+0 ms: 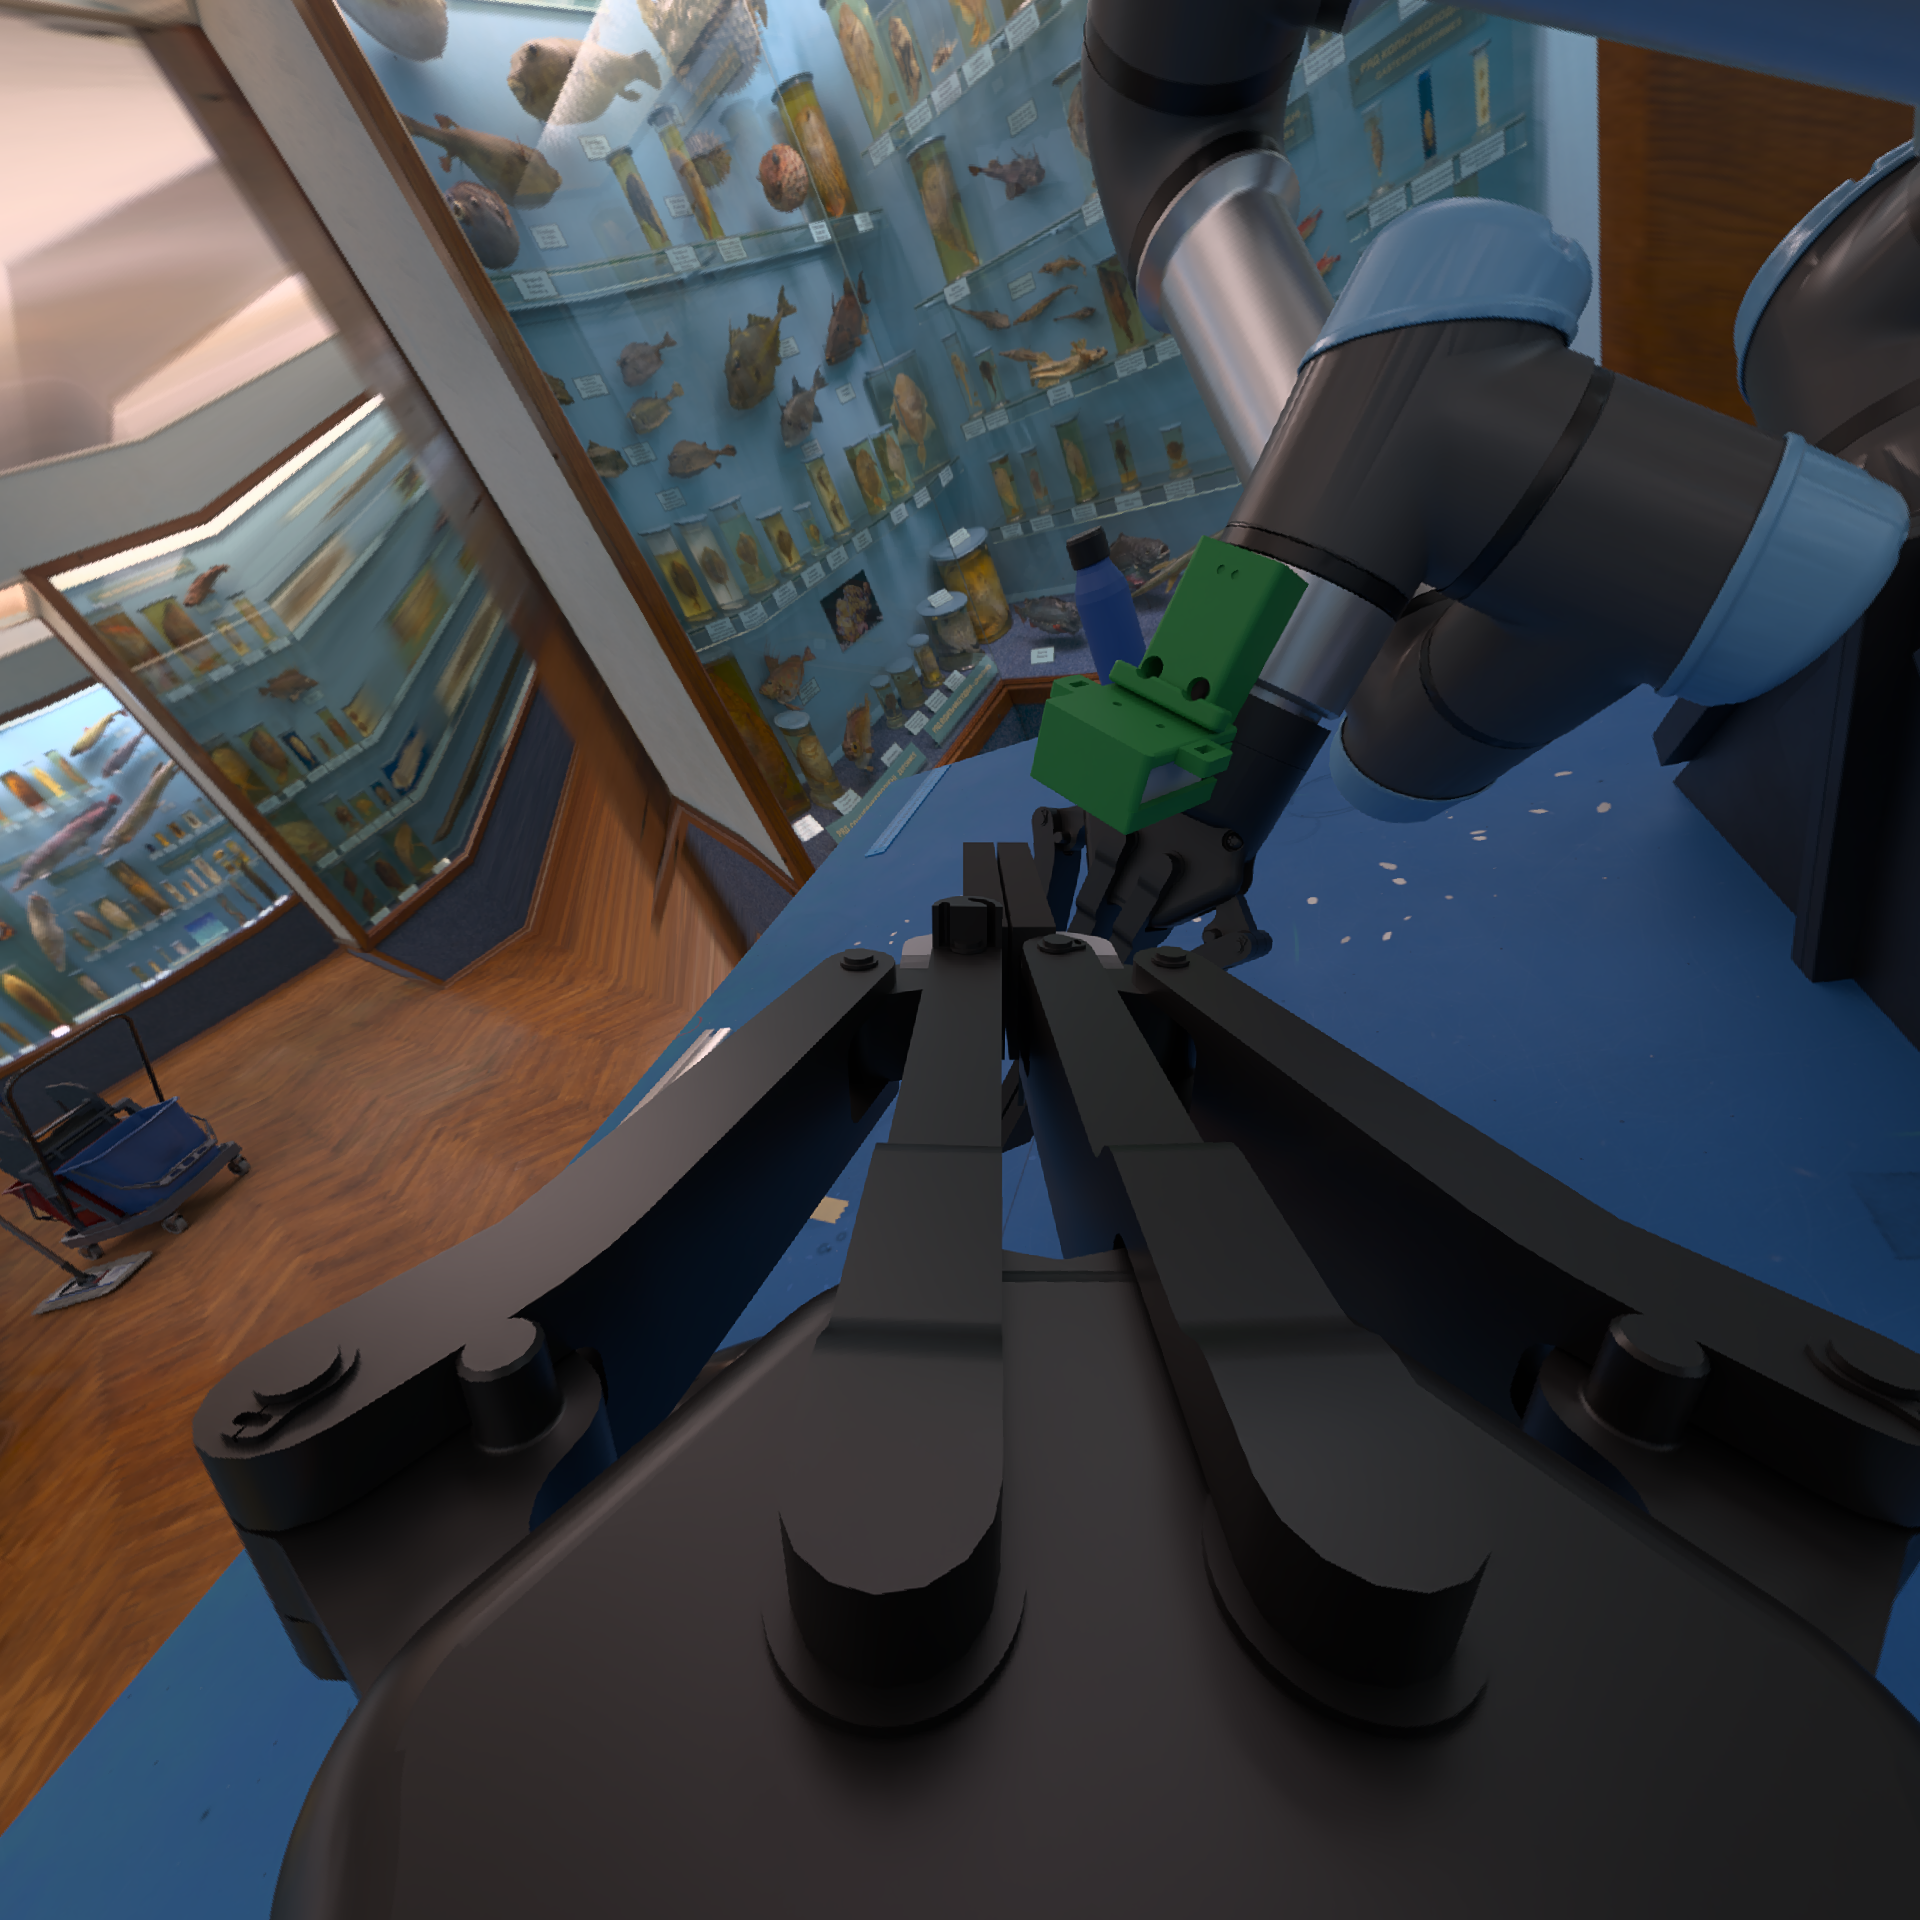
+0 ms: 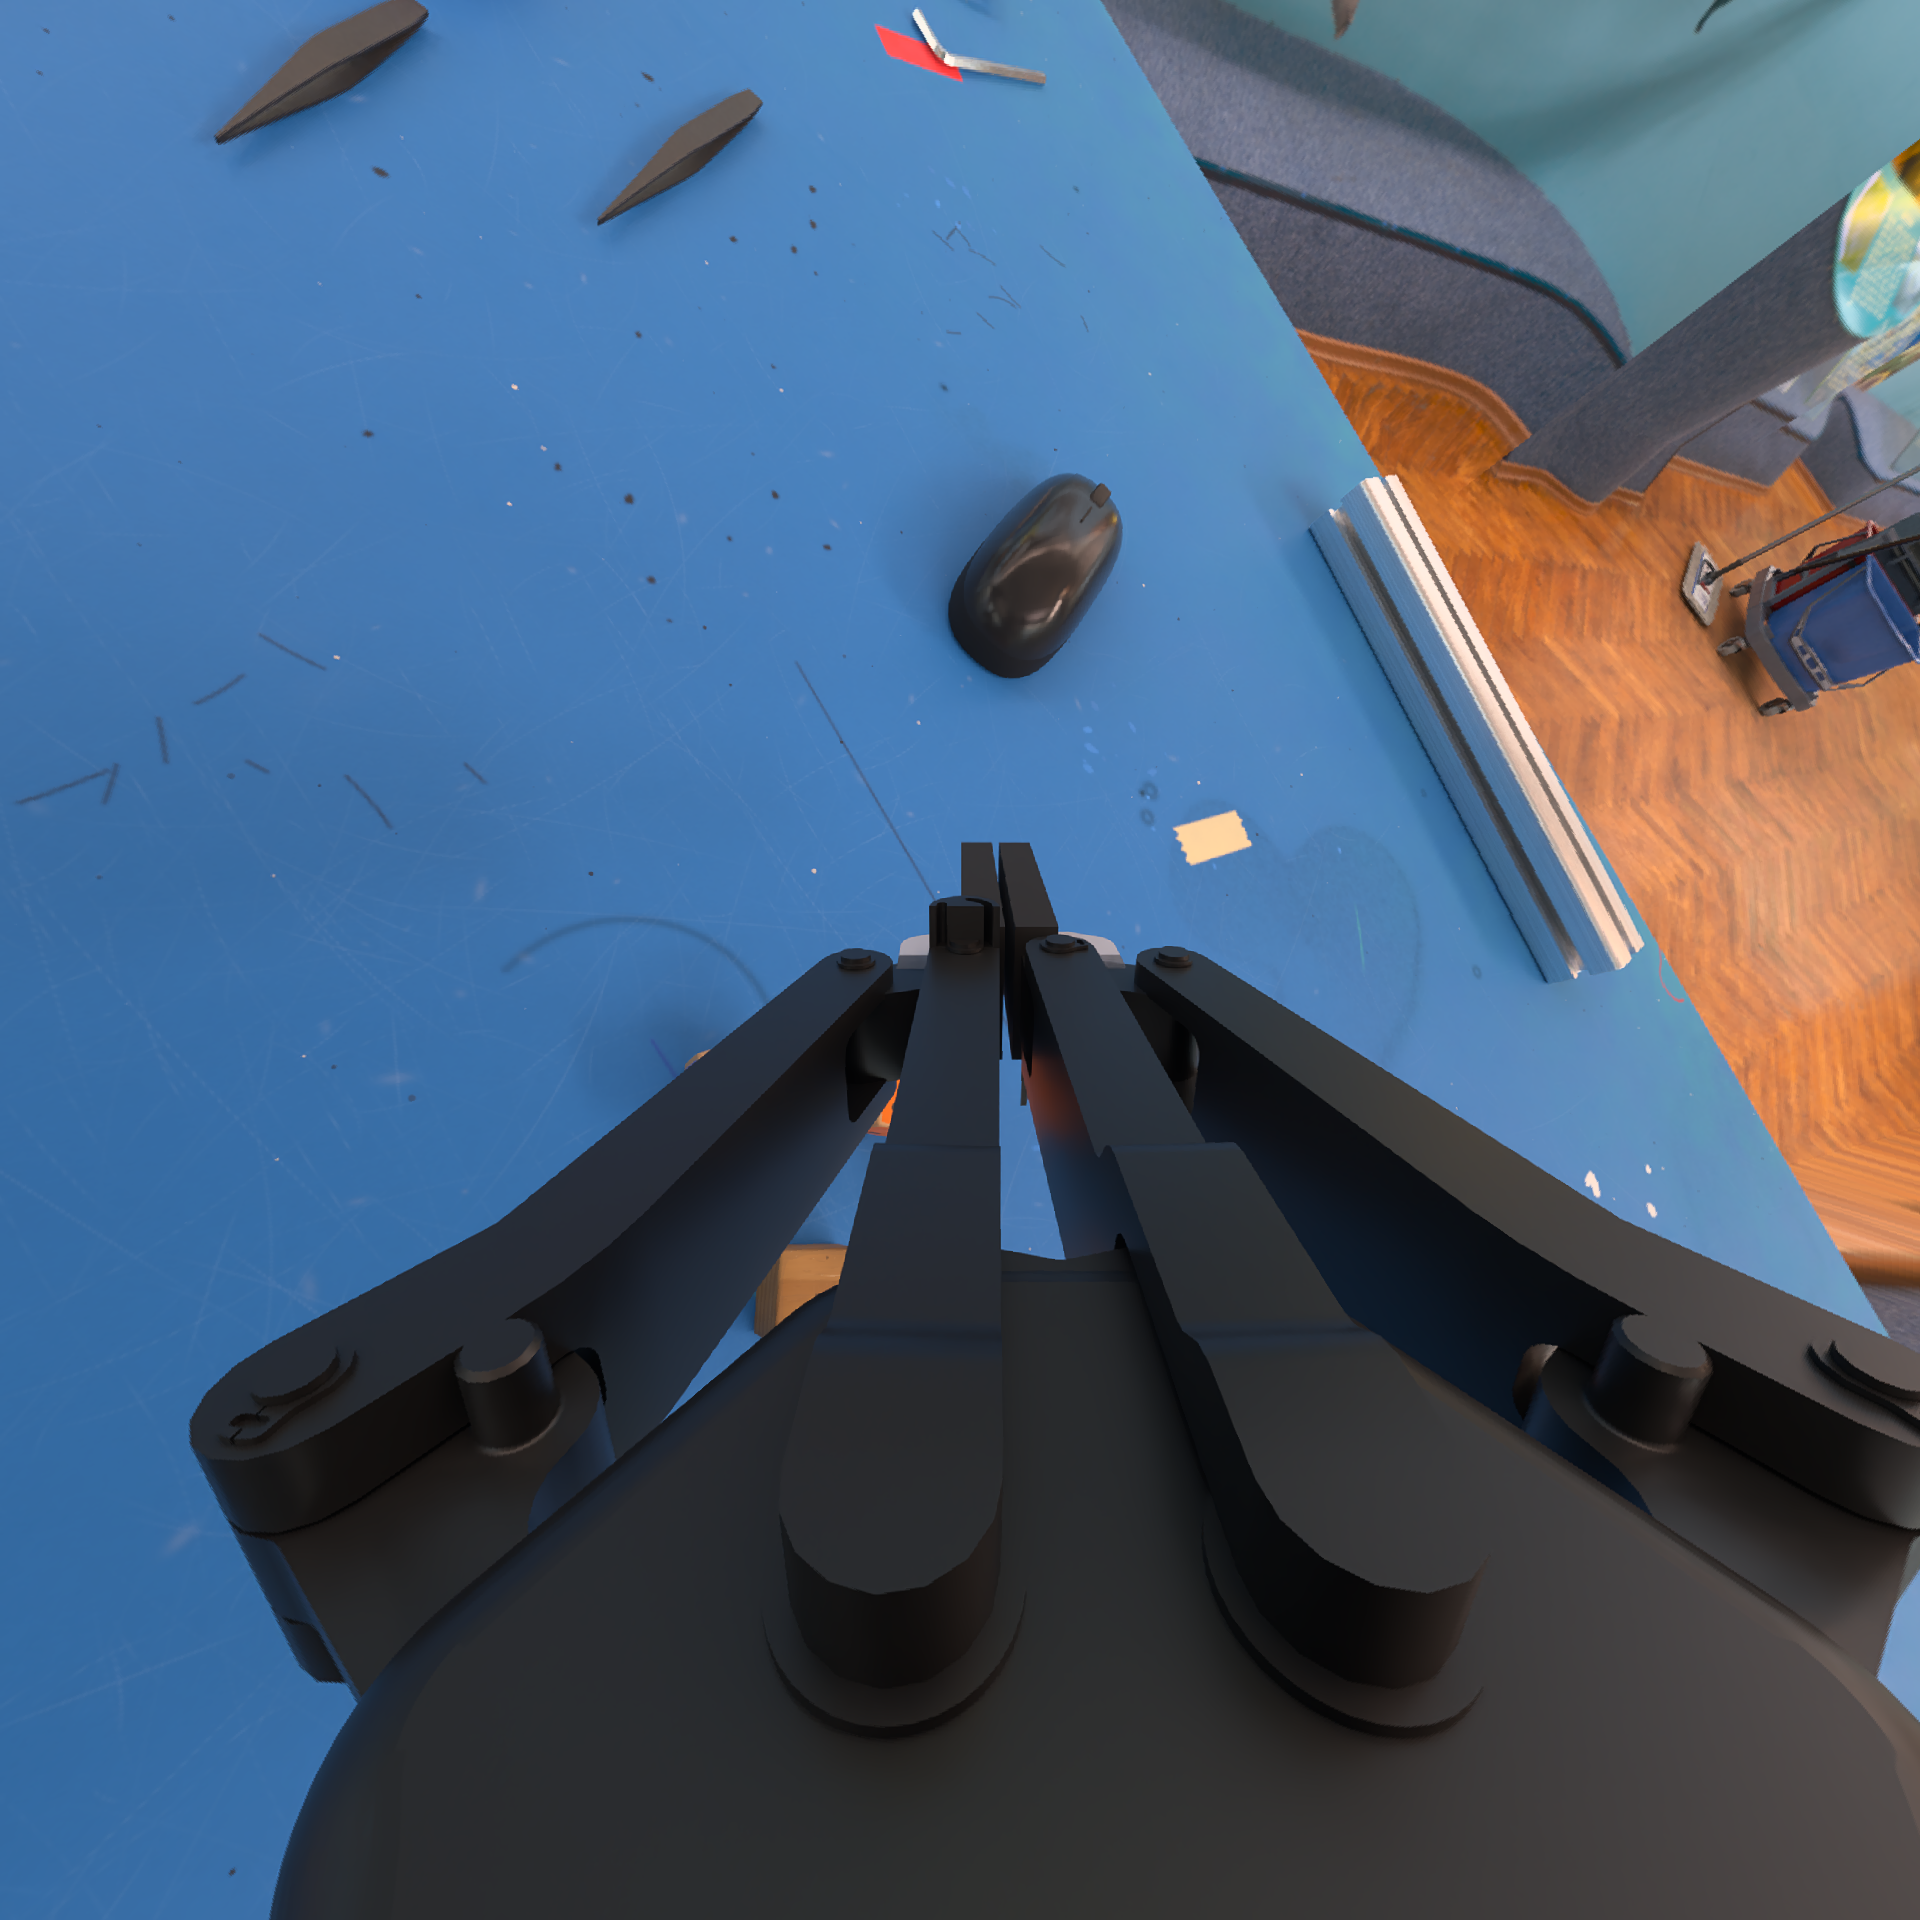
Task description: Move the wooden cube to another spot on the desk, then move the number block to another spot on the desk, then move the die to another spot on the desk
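Note:
In the right wrist view my right gripper [image 2: 995, 883] is shut and empty above the blue desk [image 2: 416, 520]. A corner of a light wooden block [image 2: 798, 1286] shows under its left linkage, mostly hidden. A small orange bit [image 2: 883, 1114] shows between the links; I cannot tell what it is. In the left wrist view my left gripper [image 1: 995, 883] is shut and empty over the desk [image 1: 1455, 1091]. The right arm's gripper [image 1: 1143, 904] hangs just beyond it under a green camera mount [image 1: 1143, 727]. No die or number block shows clearly.
A black computer mouse [image 2: 1039, 574] lies ahead of the right gripper. An aluminium rail [image 2: 1475, 727] runs along the desk's right edge, with a tan tape patch [image 2: 1210, 836] near it. Two dark pointed pieces [image 2: 681, 156] and a red scrap [image 2: 914, 52] lie farther off. A blue bottle [image 1: 1101, 608] stands at the desk's far edge.

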### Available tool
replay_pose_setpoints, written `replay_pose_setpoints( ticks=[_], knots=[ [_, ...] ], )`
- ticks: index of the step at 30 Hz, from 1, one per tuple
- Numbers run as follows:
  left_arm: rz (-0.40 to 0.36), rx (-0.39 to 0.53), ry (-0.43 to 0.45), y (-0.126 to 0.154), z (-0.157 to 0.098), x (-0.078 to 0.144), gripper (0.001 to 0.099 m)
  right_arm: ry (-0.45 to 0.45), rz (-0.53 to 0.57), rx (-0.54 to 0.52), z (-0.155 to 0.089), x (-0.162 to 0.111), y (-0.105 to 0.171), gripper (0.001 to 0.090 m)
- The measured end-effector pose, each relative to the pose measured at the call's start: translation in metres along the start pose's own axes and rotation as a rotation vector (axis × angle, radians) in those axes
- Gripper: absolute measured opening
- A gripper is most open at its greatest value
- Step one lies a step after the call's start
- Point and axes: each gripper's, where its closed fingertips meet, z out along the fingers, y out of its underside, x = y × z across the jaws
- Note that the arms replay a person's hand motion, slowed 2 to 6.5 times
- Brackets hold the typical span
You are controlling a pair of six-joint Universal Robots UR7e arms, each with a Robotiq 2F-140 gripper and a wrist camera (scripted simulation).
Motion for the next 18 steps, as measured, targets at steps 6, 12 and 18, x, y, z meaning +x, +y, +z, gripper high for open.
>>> replay_pose_setpoints(
  ticks=[6,12,18],
  knots=[
    [-0.001,0.0,0.001,0.0,0.0,0.0,0.0009,-0.005,0.021,0.004,-0.004,0.003,0.002,0.0018],
    [-0.002,0.001,0.001,0.0,0.0,0.0,0.0009,-0.003,0.043,0.006,-0.007,0.007,0.005,0.0018],
    [-0.004,0.002,0.002,0.0,0.0,0.0,0.0009,0.005,0.067,0.005,-0.01,0.013,0.009,0.0018]
  ],
)
